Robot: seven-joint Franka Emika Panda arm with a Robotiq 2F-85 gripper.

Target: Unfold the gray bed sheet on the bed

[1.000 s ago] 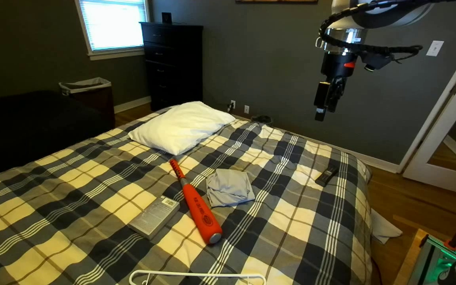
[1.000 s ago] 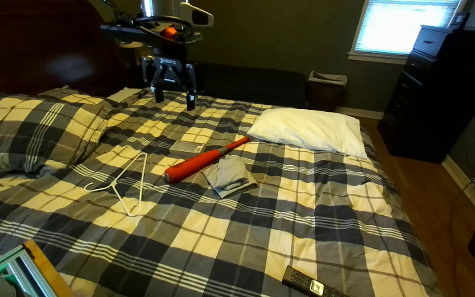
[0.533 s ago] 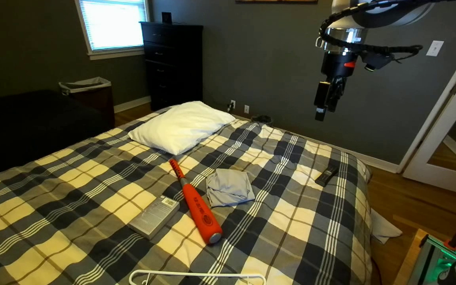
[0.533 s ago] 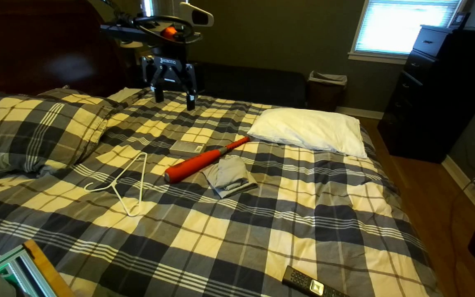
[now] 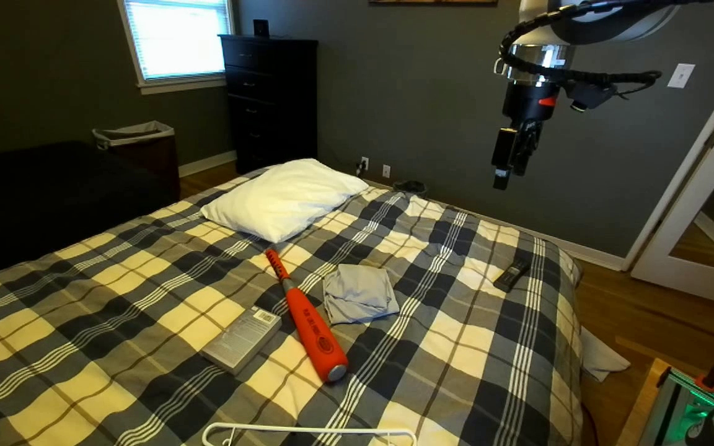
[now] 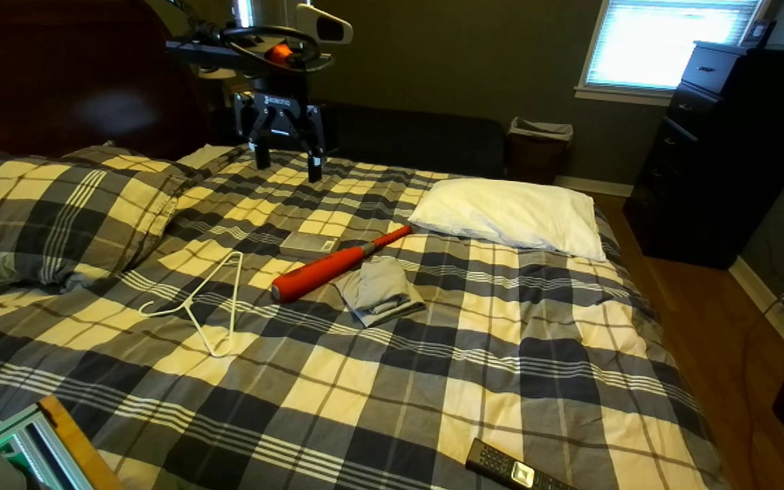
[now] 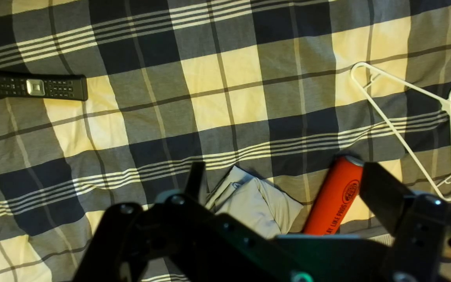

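The gray bed sheet (image 5: 360, 294) lies bunched in a small folded heap on the plaid bed (image 5: 450, 378). Its folds are loose and a flat corner sticks out from under the upper layer (image 6: 380, 289). My gripper (image 6: 288, 169) hangs high above the bed, fingers pointing down and spread wide with nothing between them. In the wrist view the sheet (image 7: 260, 207) shows far below, between the spread fingers and nearer the left one; the gripper body hides its lower part. The gripper (image 5: 511, 174) touches nothing.
An orange-red bat (image 5: 313, 334) lies right beside the sheet, with a flat gray box (image 5: 242, 341) past it. A white pillow (image 6: 508, 214), a black remote (image 7: 39, 86) and a white hanger (image 7: 446, 105) also lie on the bed. Plaid pillows (image 6: 58, 218) rest by the headboard (image 6: 45, 75).
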